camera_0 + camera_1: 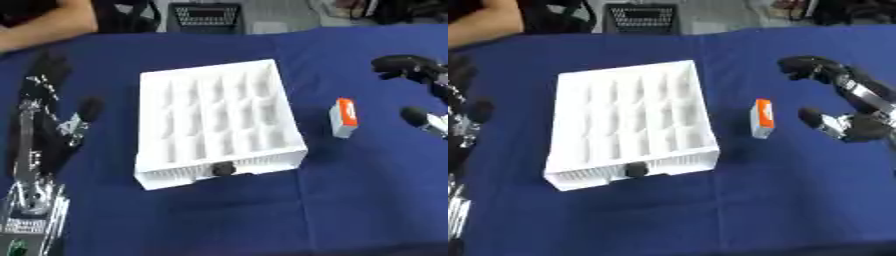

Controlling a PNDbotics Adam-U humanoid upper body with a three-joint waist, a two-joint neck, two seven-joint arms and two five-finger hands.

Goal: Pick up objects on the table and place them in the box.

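A white box [214, 122] with many small compartments lies in the middle of the blue table. A small black round thing [224, 168] sits at its front wall. To the right of the box lies a small white block with an orange top [762, 118]. My right hand [846, 107] hovers just right of that block, open, with fingers and thumb spread on either side of empty space, not touching it. My left hand [48, 107] hovers open at the left edge, fingers pointing away, holding nothing.
The blue cloth [262, 215] covers the whole table. Beyond the far edge stands a black crate [206, 17], and a person's arm [44, 22] reaches over the table's far left edge.
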